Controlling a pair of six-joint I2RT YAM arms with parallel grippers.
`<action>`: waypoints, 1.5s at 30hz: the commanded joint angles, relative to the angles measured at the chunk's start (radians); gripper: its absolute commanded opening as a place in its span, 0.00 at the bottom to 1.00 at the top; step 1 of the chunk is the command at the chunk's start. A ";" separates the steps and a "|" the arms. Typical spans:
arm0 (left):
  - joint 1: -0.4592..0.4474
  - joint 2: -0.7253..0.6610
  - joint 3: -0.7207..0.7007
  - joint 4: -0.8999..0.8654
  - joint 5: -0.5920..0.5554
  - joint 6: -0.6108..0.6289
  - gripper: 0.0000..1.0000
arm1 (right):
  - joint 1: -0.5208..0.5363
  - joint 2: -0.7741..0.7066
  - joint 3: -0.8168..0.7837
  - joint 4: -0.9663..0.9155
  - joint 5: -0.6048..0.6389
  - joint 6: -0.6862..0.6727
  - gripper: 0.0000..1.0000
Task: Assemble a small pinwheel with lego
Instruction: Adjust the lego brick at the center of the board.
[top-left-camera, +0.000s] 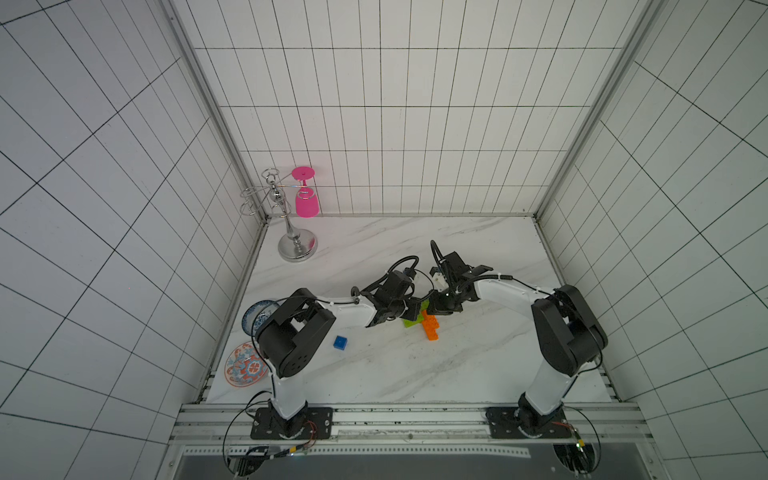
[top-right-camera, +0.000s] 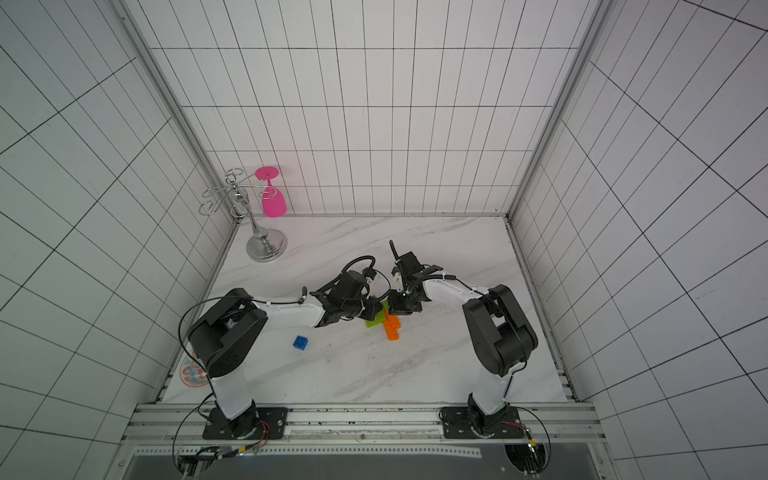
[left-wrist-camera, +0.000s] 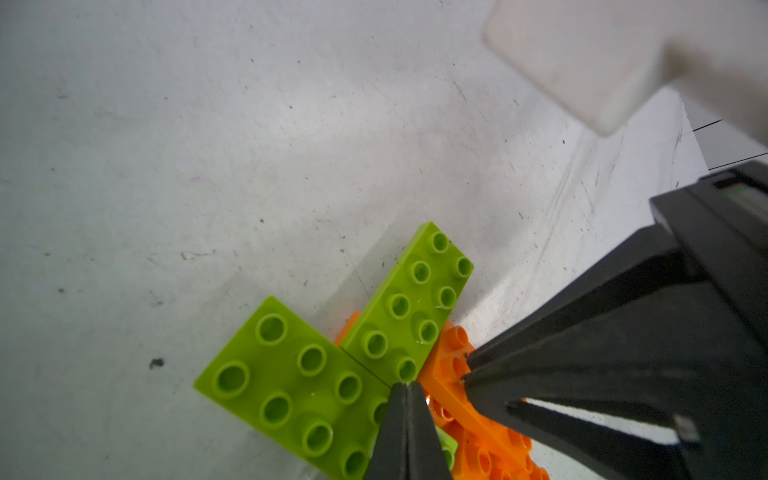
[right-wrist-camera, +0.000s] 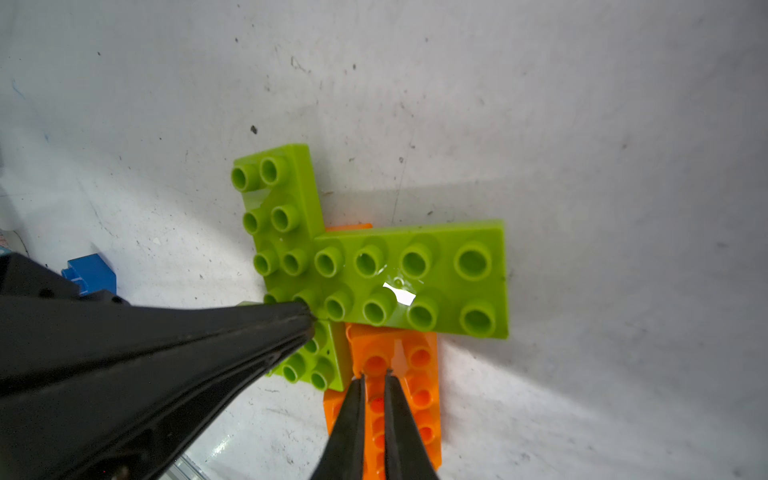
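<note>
Pinwheel (right-wrist-camera: 415, 266) under left gripper (left-wrist-camera: 405, 388), right gripper (right-wrist-camera: 374, 376) tips

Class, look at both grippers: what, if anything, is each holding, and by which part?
Nothing is gripped. The left gripper, shut, presses its tip on the pinwheel where green bricks cross; the right gripper, nearly shut, rests on the orange stem.

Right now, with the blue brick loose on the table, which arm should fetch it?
Left. The blue brick lies apart from the pinwheel on the left arm's side, nearer the left gripper; the right gripper would likely have to reach across the pinwheel.
</note>
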 joint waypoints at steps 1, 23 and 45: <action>-0.002 0.035 0.010 -0.013 0.005 0.017 0.00 | 0.009 0.022 0.050 -0.011 -0.030 0.001 0.13; -0.002 0.031 -0.004 -0.007 0.003 0.014 0.00 | 0.049 0.048 0.061 -0.013 -0.032 -0.005 0.12; 0.046 -0.237 -0.109 -0.019 -0.034 -0.028 0.00 | 0.104 0.119 0.091 -0.138 0.214 0.026 0.13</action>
